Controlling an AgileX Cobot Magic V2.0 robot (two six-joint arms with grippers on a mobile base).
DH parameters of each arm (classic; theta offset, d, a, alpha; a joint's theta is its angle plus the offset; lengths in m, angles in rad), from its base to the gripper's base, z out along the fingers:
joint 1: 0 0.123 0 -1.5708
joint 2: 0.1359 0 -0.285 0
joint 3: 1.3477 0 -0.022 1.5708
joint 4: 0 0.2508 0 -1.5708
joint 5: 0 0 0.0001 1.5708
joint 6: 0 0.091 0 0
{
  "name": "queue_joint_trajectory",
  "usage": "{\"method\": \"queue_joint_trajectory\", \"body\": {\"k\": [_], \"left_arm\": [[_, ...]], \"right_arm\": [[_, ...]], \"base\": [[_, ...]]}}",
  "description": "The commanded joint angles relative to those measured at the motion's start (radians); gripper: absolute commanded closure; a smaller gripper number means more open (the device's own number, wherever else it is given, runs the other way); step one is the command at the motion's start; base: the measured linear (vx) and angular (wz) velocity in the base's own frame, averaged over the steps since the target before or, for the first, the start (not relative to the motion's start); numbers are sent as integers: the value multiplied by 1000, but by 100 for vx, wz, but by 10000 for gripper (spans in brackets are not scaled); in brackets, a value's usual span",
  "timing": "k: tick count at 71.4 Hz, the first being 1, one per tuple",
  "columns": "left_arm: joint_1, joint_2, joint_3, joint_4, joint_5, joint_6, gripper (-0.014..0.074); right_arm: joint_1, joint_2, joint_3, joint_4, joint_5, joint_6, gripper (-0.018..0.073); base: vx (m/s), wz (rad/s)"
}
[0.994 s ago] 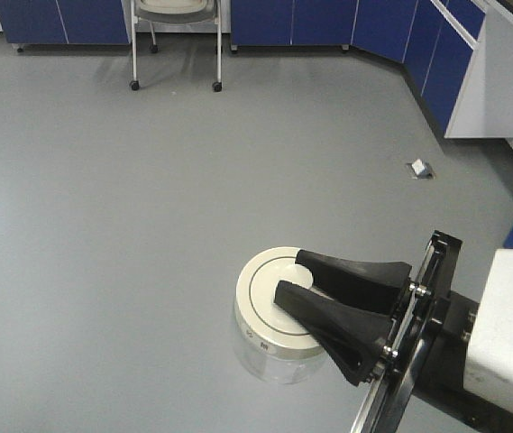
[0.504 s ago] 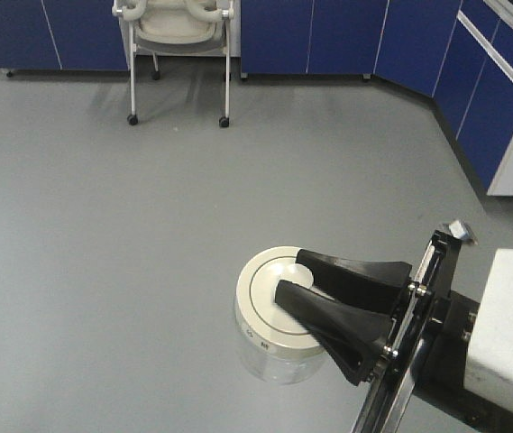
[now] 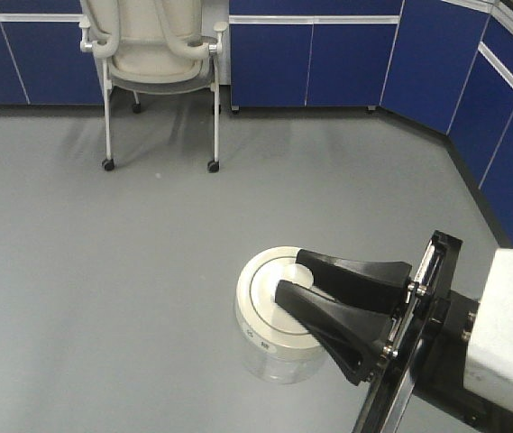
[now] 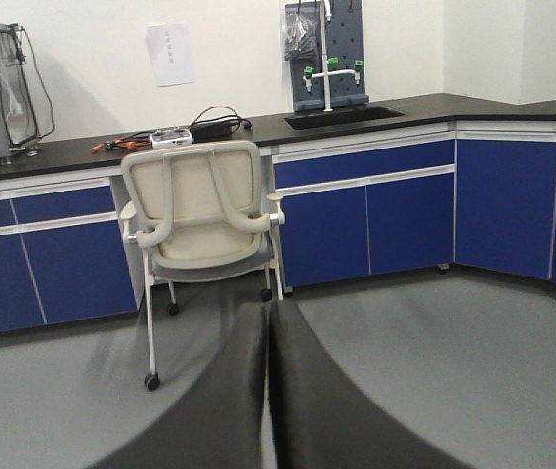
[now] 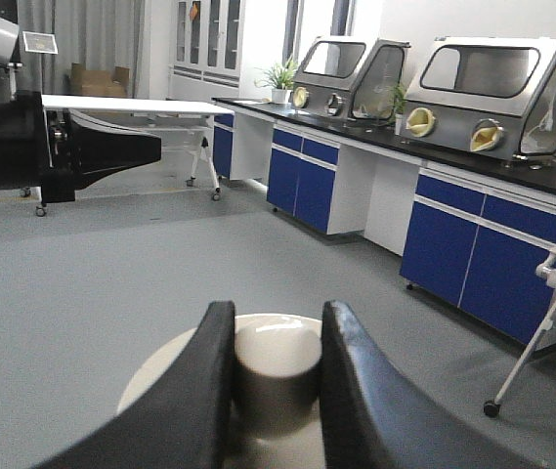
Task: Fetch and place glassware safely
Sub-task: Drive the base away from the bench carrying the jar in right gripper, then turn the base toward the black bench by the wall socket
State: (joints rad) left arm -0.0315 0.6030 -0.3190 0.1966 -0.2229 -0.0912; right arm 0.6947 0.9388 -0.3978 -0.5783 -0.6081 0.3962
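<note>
The right tool point(image 3: 289, 273) is clamped on the small knob point(image 5: 276, 376) at the centre of the cream-white lid point(image 3: 261, 307), with one finger pressed to each side. The glass jar point(image 3: 274, 361) therefore hangs at the very tips, clear of the grey floor point(image 3: 103, 298) and resting on nothing. Its axis stands upright, lid on top, while the fingers reach in nearly level across the lid from the right arm's side. All the weight rides on that narrow knob, so I judge that a tilt of the wrist could swing the body or part the lid from the glass. The left tool point(image 4: 267, 322) is closed, its fingers together with nothing between them, and its own view shows no jar, so setting down falls to the right arm. Farther off stand a wheeled chair point(image 3: 157, 54) and blue cabinets point(image 3: 310, 63). The dark worktop point(image 4: 434, 103) above them looks the likely landing place.
</note>
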Motion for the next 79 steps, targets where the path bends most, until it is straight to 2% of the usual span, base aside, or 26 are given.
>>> {"method": "queue_joint_trajectory", "body": {"k": [1, 45, 79], "left_arm": [[-4, 1, -28, -8, -72, -8, 603], [-4, 3, -28, -8, -72, -8, 603], [-4, 3, -28, -8, -72, -8, 603]], "right_arm": [[-1, -15, -32, 25, -92, -2, 563], [-1, -12, -32, 25, -90, -2, 563], [-1, -12, -32, 25, -81, -2, 563]], "base": [[70, -4], [65, 1], [48, 2]]}}
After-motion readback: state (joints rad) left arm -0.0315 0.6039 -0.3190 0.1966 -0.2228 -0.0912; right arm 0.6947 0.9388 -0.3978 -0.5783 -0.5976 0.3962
